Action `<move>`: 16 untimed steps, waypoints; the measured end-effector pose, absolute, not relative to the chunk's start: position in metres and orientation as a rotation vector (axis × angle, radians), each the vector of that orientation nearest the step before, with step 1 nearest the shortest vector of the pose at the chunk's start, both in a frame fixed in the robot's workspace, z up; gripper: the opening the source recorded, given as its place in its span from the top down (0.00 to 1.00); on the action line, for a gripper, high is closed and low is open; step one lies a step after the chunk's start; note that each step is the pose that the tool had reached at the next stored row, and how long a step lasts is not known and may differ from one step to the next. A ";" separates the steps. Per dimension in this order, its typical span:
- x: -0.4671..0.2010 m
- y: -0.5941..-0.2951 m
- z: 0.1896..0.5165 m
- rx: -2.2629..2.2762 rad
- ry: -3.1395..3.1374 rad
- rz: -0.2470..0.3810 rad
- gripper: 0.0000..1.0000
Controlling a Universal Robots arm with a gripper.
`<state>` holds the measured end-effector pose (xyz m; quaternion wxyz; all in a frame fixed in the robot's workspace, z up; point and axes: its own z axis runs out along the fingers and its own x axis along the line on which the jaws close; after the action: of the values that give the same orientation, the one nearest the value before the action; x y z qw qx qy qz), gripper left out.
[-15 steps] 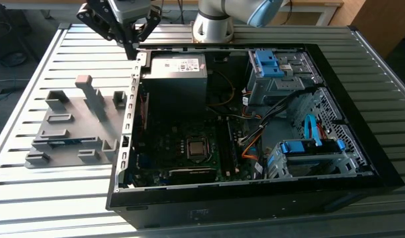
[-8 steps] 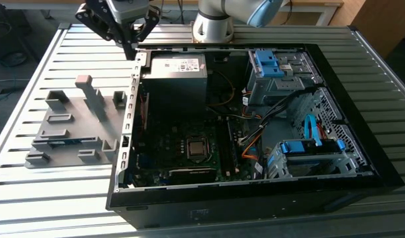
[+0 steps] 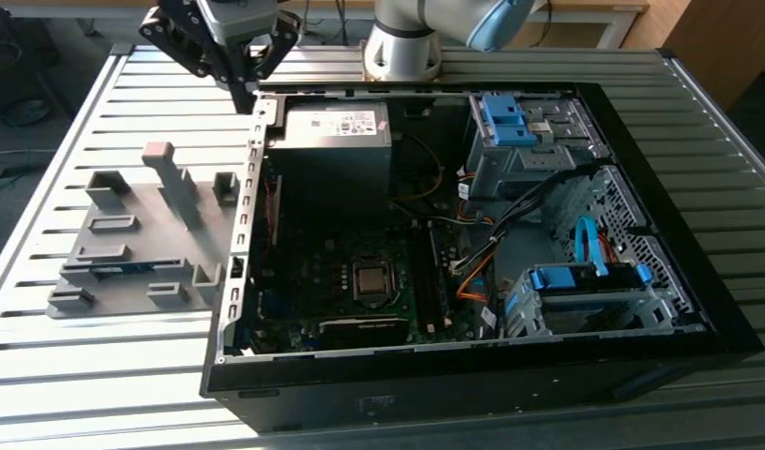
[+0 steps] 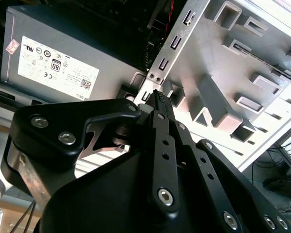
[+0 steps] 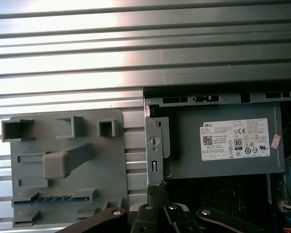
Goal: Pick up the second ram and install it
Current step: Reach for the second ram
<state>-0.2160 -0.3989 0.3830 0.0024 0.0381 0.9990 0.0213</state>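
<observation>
Currently the black metal claw [image 3: 247,94] hangs over the rear corner of the open black computer case [image 3: 483,361], just beside the grey box-shaped power supply [image 3: 338,122]. In both wrist views its fingers are pressed together to a point, with nothing between them. The thin dark blue-green memory stick [image 5: 53,199] sits in a long slot of the grey moulded plastic holder tray [image 5: 111,170], well apart from the claw. The tray rests on the slatted metal tabletop [image 3: 57,361], on the exterior view's left of the case.
</observation>
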 end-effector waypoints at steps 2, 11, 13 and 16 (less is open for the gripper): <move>-0.217 -0.399 0.383 0.120 3.134 0.067 0.89; -0.220 -0.399 0.383 0.120 3.134 0.067 0.89; -0.220 -0.399 0.382 0.120 3.134 0.067 0.89; -0.222 -0.399 0.382 0.120 3.135 0.067 0.89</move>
<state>-0.2215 -0.3989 0.3823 0.0020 0.0381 0.9990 0.0213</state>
